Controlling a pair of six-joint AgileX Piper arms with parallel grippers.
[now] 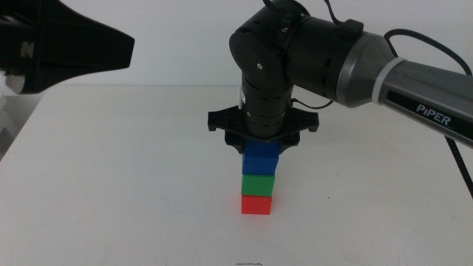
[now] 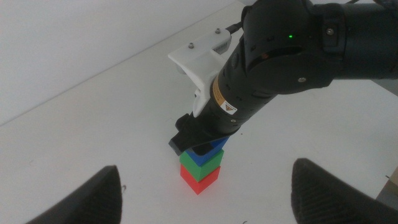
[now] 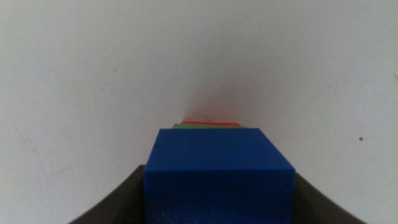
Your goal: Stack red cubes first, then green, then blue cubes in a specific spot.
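Blue cube (image 1: 261, 158) tops green cube (image 1: 259, 182) and red cube (image 1: 256, 204) at mid-table (image 1: 133, 185), pinched by the right claw (image 1: 261, 143). Left claw (image 2: 205, 193), spread, waits far left. Cubes look light, rigid, matte; grip opposite flat faces, since a nudge could topple the stack.

My right arm (image 1: 414, 89) carries the white word "PiPER" (image 1: 431, 111) on its dark forearm (a yellow warning triangle (image 2: 231, 107) labels its wrist, text unreadable).
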